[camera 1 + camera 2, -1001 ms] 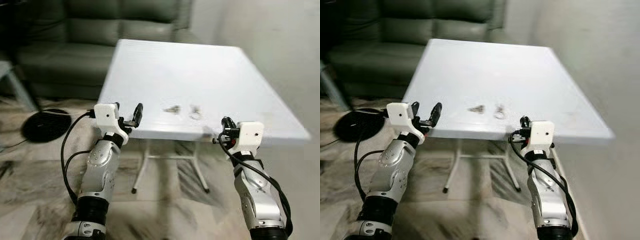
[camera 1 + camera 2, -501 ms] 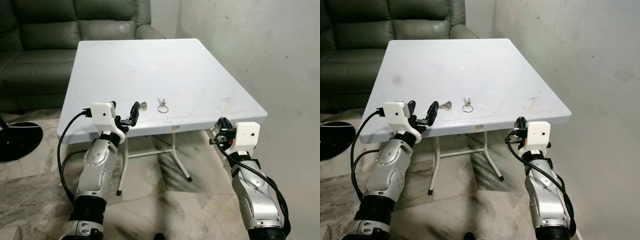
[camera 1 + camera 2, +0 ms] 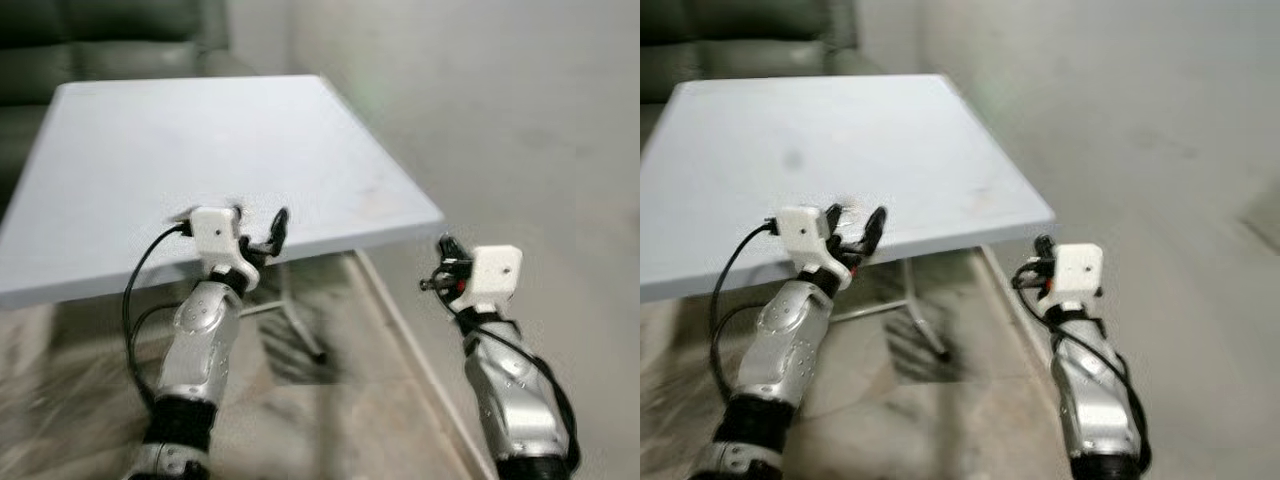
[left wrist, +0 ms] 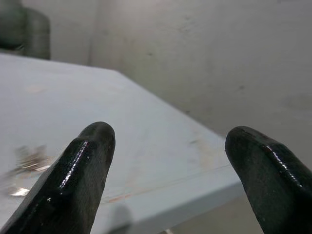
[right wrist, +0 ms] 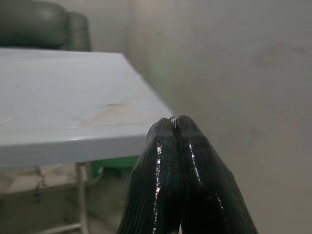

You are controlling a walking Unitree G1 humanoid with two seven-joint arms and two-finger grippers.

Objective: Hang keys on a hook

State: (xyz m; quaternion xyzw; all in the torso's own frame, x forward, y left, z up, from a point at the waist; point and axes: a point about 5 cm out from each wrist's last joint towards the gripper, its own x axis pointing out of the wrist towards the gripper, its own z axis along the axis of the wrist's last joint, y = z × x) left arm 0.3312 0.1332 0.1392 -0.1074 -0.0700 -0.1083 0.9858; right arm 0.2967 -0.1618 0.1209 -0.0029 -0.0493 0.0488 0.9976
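Bare grey wall [image 3: 520, 100] behind white desk [image 3: 150, 150], head views blurred. Left claw [image 3: 262, 235] over desk's near edge, fingers spread wide, empty. Right claw [image 5: 178, 127] off desk's corner, pressed together, empty. Keys [image 4: 30, 160] blurred on desk near left claw.

Head views soft with motion blur; table [image 3: 200, 150] edges smeared, floor [image 3: 940, 400] streaked, dark sofa [image 3: 110, 40] a vague mass; light even, diffuse, moderately bright; wall [image 3: 500, 120] washed pale; shadow under table around legs. Left wrist view: fingers [image 4: 78, 180] near, out of focus, glossy highlights; keys [image 4: 29, 161] blurred smudge. Right wrist view: fingers [image 5: 180, 180] sharper, specular streaks; background hazy; tabletop sheen mild.
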